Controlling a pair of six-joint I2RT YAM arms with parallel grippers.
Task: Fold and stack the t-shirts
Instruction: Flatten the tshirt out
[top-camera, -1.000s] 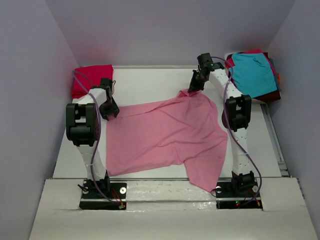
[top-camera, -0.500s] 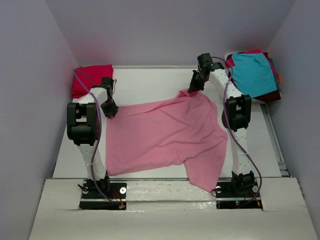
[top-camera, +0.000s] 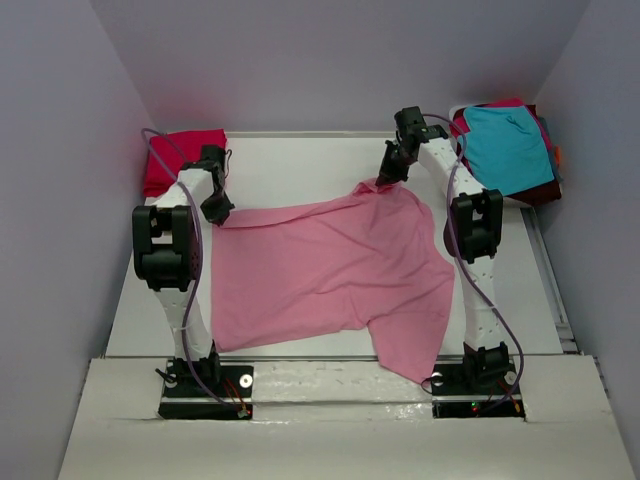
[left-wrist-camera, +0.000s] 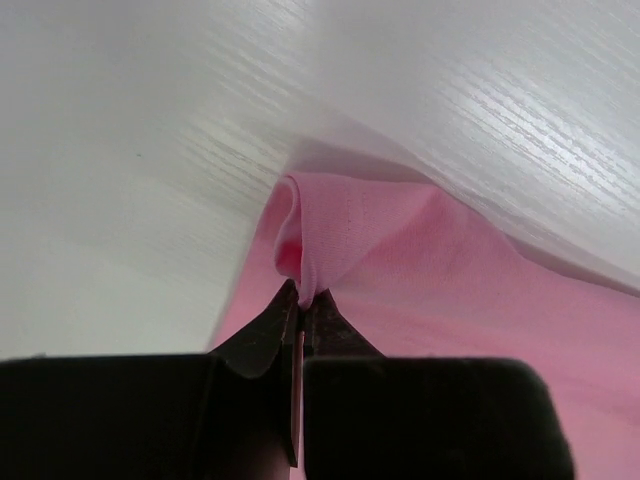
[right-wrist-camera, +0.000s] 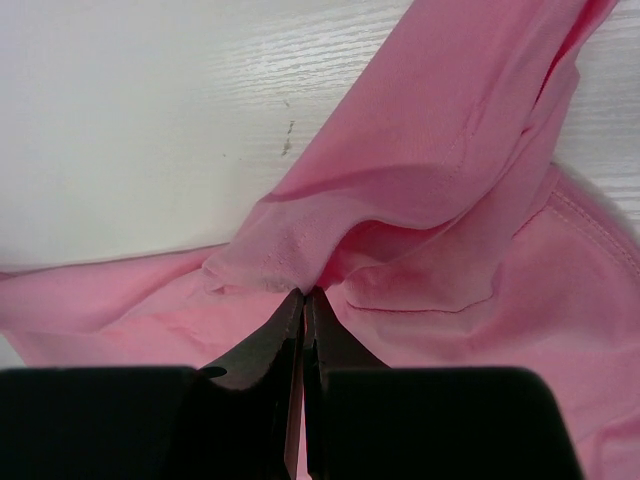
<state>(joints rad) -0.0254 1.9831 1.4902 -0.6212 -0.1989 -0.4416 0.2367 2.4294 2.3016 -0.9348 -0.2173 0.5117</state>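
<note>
A light pink t-shirt (top-camera: 335, 270) lies spread over the middle of the white table (top-camera: 290, 165), one sleeve hanging toward the front edge. My left gripper (top-camera: 219, 212) is shut on the shirt's far left corner; in the left wrist view a pinched fold of the pink t-shirt (left-wrist-camera: 380, 250) rises from the left gripper (left-wrist-camera: 301, 298). My right gripper (top-camera: 385, 180) is shut on the far right corner, where bunched cloth of the pink t-shirt (right-wrist-camera: 420, 200) sits at the right gripper (right-wrist-camera: 303, 293). A folded crimson t-shirt (top-camera: 183, 158) rests at the back left.
A heap of t-shirts lies at the back right corner, a teal one (top-camera: 507, 148) on top with maroon (top-camera: 540, 192) and red cloth showing beneath. Grey walls close in on three sides. A raised white ledge (top-camera: 340, 385) runs along the near edge between the arm bases.
My left gripper has closed on the shirt's far left corner and shifted slightly toward the back, drawing that edge taut. The right arm has held still, shut on its corner.
</note>
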